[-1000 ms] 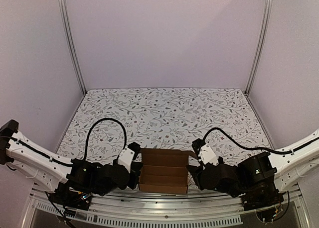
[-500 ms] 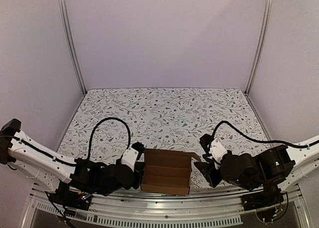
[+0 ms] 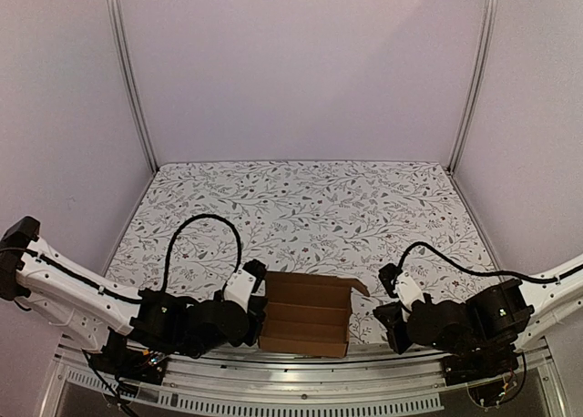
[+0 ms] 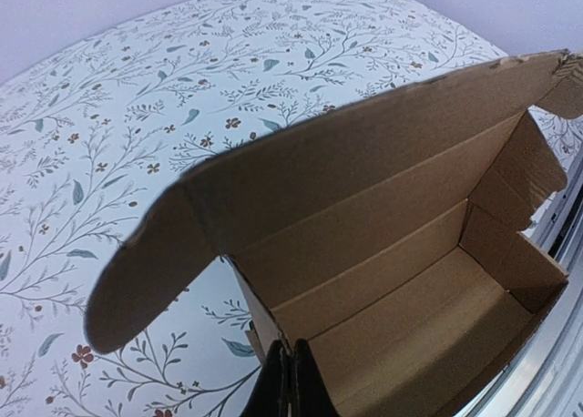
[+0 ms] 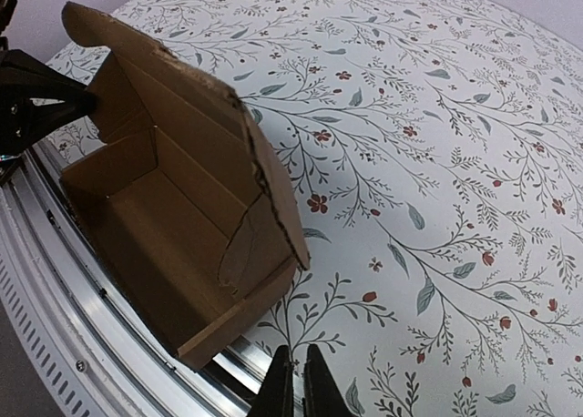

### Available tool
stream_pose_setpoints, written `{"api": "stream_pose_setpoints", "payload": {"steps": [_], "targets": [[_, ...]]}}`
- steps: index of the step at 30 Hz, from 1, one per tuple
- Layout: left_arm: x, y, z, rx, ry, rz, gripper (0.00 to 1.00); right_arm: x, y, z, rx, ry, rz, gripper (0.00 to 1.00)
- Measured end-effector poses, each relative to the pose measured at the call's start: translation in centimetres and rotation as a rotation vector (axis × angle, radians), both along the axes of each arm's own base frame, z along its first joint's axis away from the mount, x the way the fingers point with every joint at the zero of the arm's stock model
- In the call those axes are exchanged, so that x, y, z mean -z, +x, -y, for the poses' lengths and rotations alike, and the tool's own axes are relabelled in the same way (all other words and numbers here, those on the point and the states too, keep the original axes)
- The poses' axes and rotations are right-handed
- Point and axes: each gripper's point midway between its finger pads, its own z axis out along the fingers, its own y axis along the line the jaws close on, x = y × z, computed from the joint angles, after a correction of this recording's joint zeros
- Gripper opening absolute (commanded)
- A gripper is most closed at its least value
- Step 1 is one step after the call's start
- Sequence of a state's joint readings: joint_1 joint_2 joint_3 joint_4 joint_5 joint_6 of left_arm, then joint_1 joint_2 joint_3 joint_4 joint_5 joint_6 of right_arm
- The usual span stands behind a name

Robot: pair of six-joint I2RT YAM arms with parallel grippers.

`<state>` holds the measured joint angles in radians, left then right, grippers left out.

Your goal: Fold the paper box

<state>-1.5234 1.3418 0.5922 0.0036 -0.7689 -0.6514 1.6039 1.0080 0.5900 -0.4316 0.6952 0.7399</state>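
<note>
The paper box [image 3: 305,324] is a brown cardboard box standing open at the table's near edge, its lid flap [image 4: 364,144] raised at the back. My left gripper [image 3: 257,313] is shut on the box's left wall; the left wrist view shows the fingers [image 4: 291,353] pinching that wall's top edge, with the box interior [image 4: 428,326] beyond. My right gripper [image 3: 386,319] hovers to the right of the box, apart from it, shut with nothing between its fingers. The right wrist view shows that gripper [image 5: 294,353] over the tablecloth beside the box's right wall [image 5: 264,244].
A floral tablecloth [image 3: 310,208] covers the table. The metal rail [image 3: 301,370] of the table's near edge runs right under the box, also seen as a metal rail [image 5: 55,280] in the right wrist view. White walls and aluminium posts [image 3: 132,80] enclose the sides and back.
My right gripper has pulled away from the box's right side, moved right and down, and closed. The left gripper keeps its hold; the box has shifted slightly right.
</note>
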Motion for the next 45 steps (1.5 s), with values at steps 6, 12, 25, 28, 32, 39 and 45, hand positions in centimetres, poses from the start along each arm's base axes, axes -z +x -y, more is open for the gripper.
{"api": "stream_pose_setpoints", "payload": {"steps": [6,12,25,28,32,39,45], "targets": [[0.0,0.0,0.2,-0.002,0.006,0.001,0.00,2.3,0.1,0.7,0.078,0.055,-0.065,0.00],[0.0,0.0,0.4,-0.004,0.009,-0.001,0.00,5.1,0.3,0.2,0.176,0.102,-0.132,0.00],[0.0,0.1,0.8,-0.010,0.011,-0.006,0.00,8.3,1.7,-2.5,0.281,0.246,-0.282,0.00],[0.0,0.1,1.0,-0.011,0.015,-0.005,0.00,8.6,2.0,-2.9,0.291,0.260,-0.289,0.00],[0.1,0.1,1.1,-0.007,0.039,-0.002,0.00,9.0,2.5,-3.1,0.309,0.270,-0.287,0.00],[0.1,0.2,1.1,0.004,0.057,0.006,0.00,9.7,3.4,-3.0,0.338,0.268,-0.276,0.00],[0.0,0.5,1.3,0.013,0.056,0.004,0.00,9.8,4.5,-2.9,0.369,0.263,-0.253,0.00]]}}
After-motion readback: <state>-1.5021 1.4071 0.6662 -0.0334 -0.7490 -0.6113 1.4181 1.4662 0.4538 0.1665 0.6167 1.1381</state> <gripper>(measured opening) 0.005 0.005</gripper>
